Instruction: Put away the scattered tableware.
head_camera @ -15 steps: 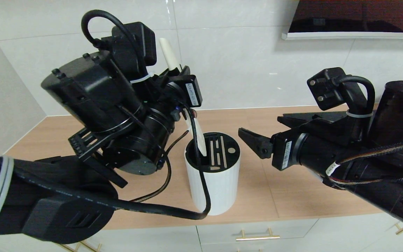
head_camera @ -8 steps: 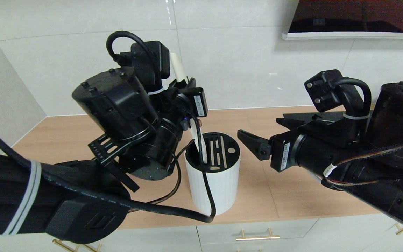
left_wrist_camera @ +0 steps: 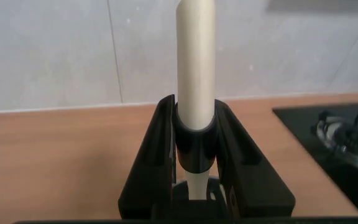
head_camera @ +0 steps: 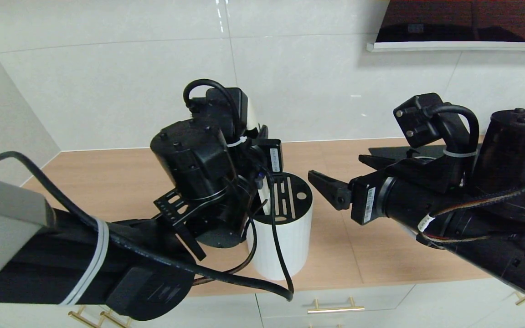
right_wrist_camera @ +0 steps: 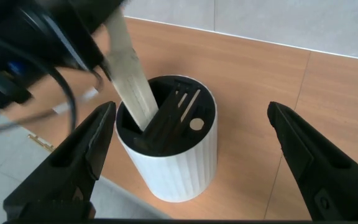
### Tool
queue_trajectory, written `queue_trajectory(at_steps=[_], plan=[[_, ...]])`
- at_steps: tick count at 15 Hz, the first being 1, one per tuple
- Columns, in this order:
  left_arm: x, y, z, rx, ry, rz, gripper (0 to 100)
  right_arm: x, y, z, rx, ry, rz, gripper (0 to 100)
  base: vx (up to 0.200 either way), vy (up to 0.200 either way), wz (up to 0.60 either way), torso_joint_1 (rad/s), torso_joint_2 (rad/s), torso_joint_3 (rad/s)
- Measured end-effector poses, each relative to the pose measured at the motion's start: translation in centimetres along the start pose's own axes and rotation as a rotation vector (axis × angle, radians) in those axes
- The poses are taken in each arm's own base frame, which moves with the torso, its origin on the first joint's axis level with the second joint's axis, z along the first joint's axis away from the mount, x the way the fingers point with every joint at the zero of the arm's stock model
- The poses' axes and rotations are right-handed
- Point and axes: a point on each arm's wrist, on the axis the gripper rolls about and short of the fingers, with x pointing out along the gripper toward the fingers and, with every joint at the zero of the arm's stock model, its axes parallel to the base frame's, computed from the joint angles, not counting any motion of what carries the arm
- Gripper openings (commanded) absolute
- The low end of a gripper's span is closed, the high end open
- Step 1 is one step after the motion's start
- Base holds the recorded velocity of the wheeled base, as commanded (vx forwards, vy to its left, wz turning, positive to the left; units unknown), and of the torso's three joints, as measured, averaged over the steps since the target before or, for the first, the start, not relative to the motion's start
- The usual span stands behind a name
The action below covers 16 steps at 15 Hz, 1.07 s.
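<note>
Tip of the knife (right_wrist_camera: 129, 78) is hidden inside the holder (right_wrist_camera: 179, 168); left gripper (left_wrist_camera: 196, 124) pinches its handle, right gripper (right_wrist_camera: 190, 111) is spread wide.

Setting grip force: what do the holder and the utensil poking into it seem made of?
Holder: likely matte white plastic, with a ribbed wall and a black slotted top. Utensil: cream, smooth, low sheen; plastic or ceramic, cannot tell which.
</note>
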Motion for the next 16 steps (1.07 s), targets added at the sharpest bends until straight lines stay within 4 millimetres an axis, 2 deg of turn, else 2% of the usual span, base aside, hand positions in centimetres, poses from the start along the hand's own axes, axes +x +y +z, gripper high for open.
queue_trajectory(at_steps=[16], plan=[[0.8,-0.9,-5.8,0.074,0.122,0.001,0,0.2,0.0,-0.2,-0.003,0.008,-0.001,100,0.000,0.000,0.00,0.000,0.00,0.000]])
